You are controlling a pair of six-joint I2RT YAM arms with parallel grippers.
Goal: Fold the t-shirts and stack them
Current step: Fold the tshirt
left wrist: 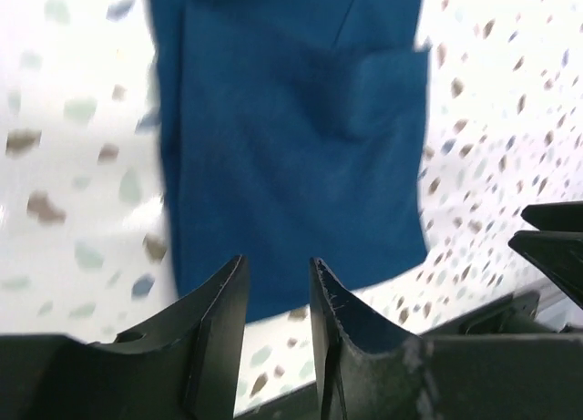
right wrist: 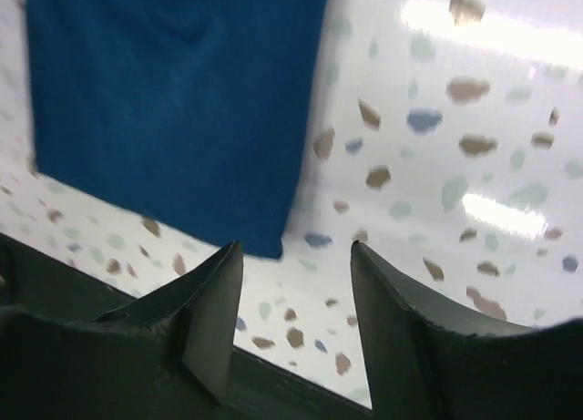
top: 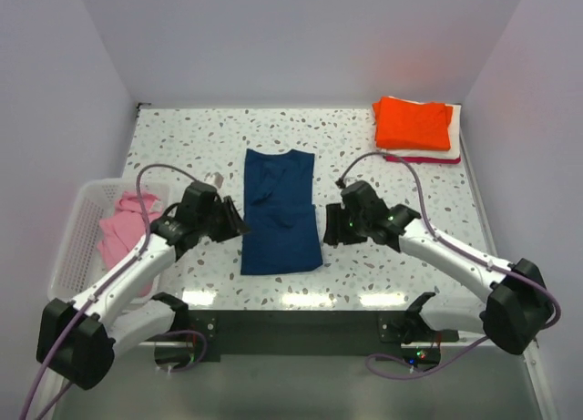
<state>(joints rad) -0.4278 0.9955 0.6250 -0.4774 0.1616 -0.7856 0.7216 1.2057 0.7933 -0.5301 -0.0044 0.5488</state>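
Navy t-shirt lies between left hand and right hand, fingers spread.

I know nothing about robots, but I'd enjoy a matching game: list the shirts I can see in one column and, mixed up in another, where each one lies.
Shirts:
1. navy t-shirt
2. orange t-shirt
3. pink t-shirt

Places:
A. inside the white basket on the left
B. folded in the far right corner, uppermost there
C. laid flat in the middle of the table

Pairs: 1-C, 2-B, 3-A.
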